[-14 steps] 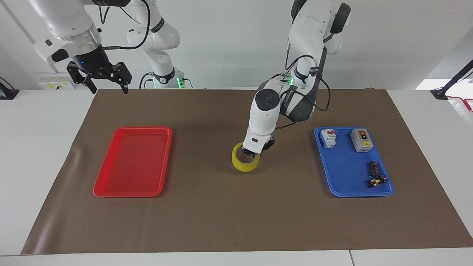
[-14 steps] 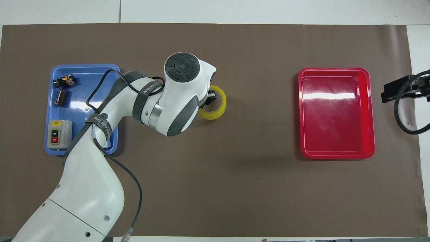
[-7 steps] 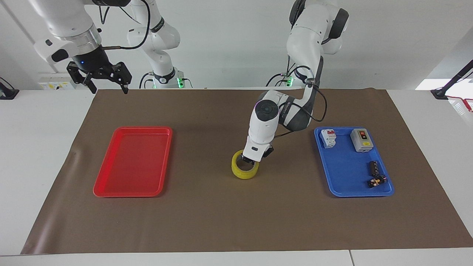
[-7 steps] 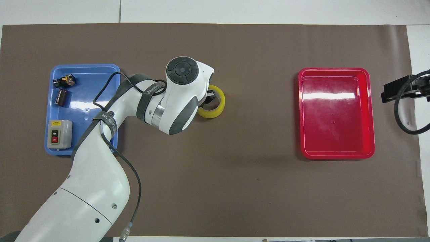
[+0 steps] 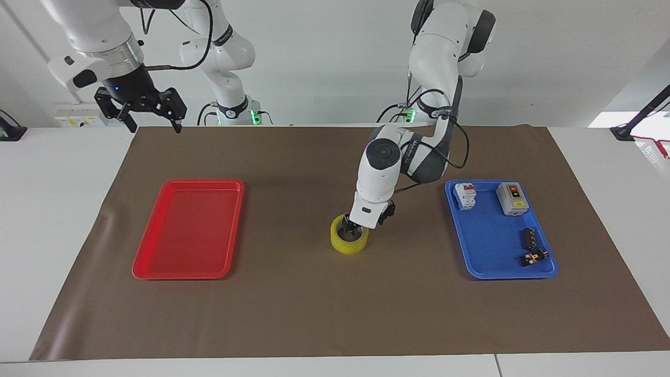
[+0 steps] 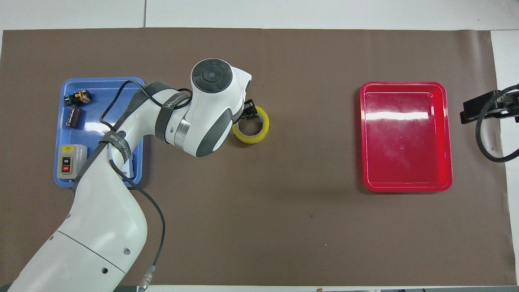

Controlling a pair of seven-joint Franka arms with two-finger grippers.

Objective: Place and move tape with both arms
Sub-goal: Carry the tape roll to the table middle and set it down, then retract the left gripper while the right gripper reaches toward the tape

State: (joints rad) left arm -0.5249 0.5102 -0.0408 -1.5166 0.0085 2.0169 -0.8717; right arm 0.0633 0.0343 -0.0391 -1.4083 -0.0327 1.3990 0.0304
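The yellow tape [image 5: 349, 243] lies flat on the brown mat [image 5: 293, 309], about midway between the two trays; it also shows in the overhead view [image 6: 255, 136]. My left gripper [image 5: 352, 228] reaches down onto the tape's rim on the side nearer the robots and is opening to release it, one finger inside the ring; the overhead view shows the left gripper [image 6: 247, 113] partly hidden under the wrist. My right gripper [image 5: 155, 128] hangs open and empty above the mat's corner at the right arm's end and waits; the overhead view shows it at the edge [image 6: 482, 108].
A red tray [image 5: 186, 230] lies empty toward the right arm's end. A blue tray [image 5: 487, 262] toward the left arm's end holds a breaker [image 5: 465, 196], a grey switch box [image 5: 512, 198] and two small dark parts [image 5: 531, 246].
The left gripper has lowered the tape from a tilted hold until it lies flat on the mat, shifting it slightly. The right arm has not moved.
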